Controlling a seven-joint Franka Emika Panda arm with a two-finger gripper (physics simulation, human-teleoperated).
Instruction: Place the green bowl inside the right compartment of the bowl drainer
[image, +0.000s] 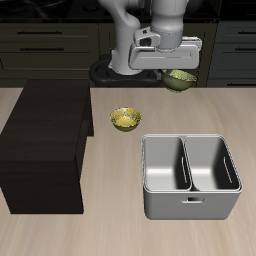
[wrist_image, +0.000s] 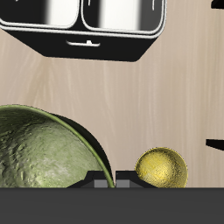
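Exterior view shows the green bowl grasped by the fingers, lifted above the bench, not yet over the bowl drainer.

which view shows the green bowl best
The wrist view. There the green bowl fills much of the frame, its speckled inner surface clear, right beside the gripper. In the exterior view it is small and partly hidden under the gripper, lifted above the table behind the bowl drainer.
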